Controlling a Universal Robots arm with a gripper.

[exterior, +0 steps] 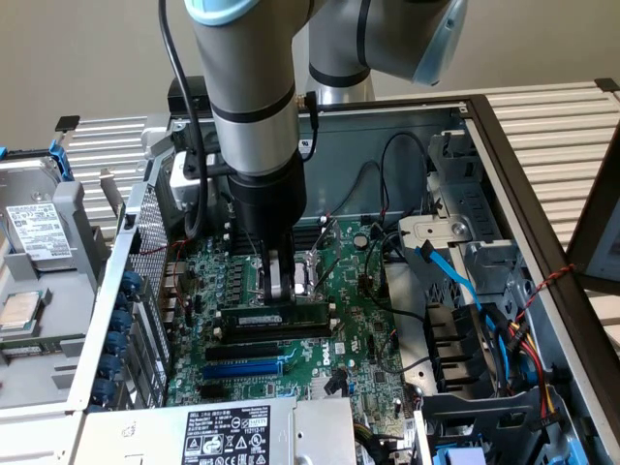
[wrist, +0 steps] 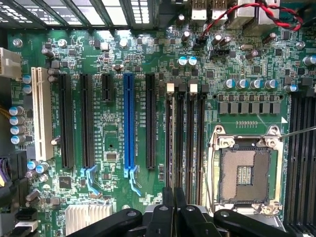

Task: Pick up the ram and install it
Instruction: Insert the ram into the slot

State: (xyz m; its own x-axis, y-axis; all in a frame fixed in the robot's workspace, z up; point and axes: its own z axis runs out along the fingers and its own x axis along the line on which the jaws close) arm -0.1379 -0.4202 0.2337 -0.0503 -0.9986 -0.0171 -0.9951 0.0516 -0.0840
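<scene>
The ram [exterior: 271,317] is a long dark stick with a white label. It stands on edge in a memory slot on the green motherboard [exterior: 363,329], its lower edge down in the slot. My gripper [exterior: 288,293] hangs straight over its middle, fingertips at its top edge. In the wrist view the two dark fingers [wrist: 167,212] lie almost together, pinching the thin ram [wrist: 173,148], which is seen edge-on along the first slot. Beside it are the other black memory slots [wrist: 194,143].
The blue expansion slot [wrist: 129,123] and black slots lie beside the memory bank, and the open CPU socket [wrist: 245,175] is on the other side. Case walls, blue and black cables [exterior: 450,276] and a drive cage crowd the exterior view's right. A power supply [exterior: 232,436] sits in front.
</scene>
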